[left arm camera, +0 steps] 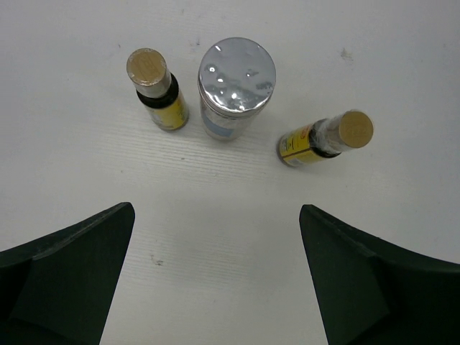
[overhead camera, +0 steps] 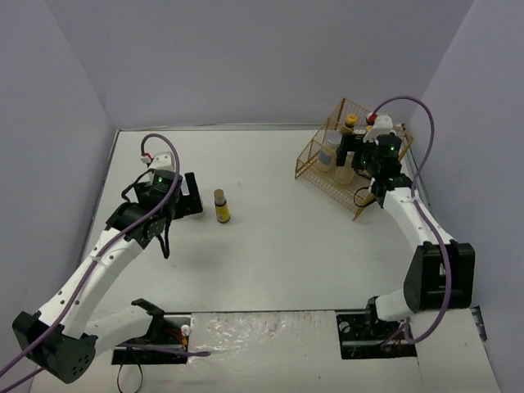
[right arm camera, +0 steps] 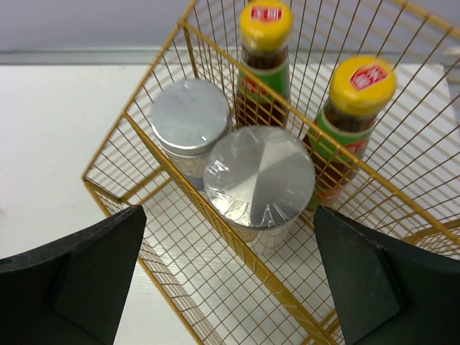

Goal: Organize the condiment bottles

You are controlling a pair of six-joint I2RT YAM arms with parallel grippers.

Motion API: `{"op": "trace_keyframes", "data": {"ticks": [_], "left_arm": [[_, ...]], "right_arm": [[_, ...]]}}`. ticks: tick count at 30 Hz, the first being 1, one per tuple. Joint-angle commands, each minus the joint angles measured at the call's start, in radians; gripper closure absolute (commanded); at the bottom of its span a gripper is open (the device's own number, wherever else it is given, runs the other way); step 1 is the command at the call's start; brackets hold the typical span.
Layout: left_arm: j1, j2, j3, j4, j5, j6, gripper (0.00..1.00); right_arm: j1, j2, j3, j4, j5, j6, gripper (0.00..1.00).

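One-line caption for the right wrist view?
Open right gripper over gold wire basket holding two silver-lidded jars and two yellow-capped dark bottles.

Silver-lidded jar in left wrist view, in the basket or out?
Out: the jar stands on the table beside two yellow-labelled bottles, no wire around it.

Left hand (left arm camera: 216,215) spread wide, angled downward, right hand (right arm camera: 230,215) likewise spread, tilted down.

Wire basket (right arm camera: 104,147): gold. Basket bottles (right arm camera: 267,65): yellow caps (red emblems on top), green labels, dark brown glass. Jar lids (right arm camera: 260,176): silver. Table bottles (left arm camera: 162,97): tan caps, yellow labels. Table (left arm camera: 237,237): white.
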State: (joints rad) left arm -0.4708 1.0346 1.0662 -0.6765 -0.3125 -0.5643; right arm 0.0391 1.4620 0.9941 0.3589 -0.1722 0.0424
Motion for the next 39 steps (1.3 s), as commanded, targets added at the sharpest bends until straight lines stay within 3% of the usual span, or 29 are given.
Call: {"op": "trace_keyframes", "data": {"ticks": [1,7,17,25,31,39], "left_arm": [[0.043,0.058,0.112,-0.028,-0.059,-0.056,0.03],[0.132,0.17,0.186,-0.045,-0.024,-0.064,0.03],[0.238,0.345,0.276,0.003,0.021,-0.057,0.03],[0.201,0.299,0.23,0.105,0.112,-0.031,0.03],[0.121,0.263,0.155,0.201,0.079,0.029,0.03],[0.116,0.348,0.144,0.224,0.055,0.05,0.03]], "right_arm": [[0.005,-0.149,0.105,-0.106,0.002,0.03,0.0],[0.008,-0.281,0.084,-0.194,0.012,0.067,0.0],[0.02,-0.438,-0.026,-0.204,-0.102,0.12,0.0],[0.025,-0.496,-0.093,-0.221,-0.139,0.126,0.0],[0.027,-0.505,-0.114,-0.225,-0.156,0.13,0.0],[0.027,-0.522,-0.13,-0.229,-0.176,0.142,0.0]]}}
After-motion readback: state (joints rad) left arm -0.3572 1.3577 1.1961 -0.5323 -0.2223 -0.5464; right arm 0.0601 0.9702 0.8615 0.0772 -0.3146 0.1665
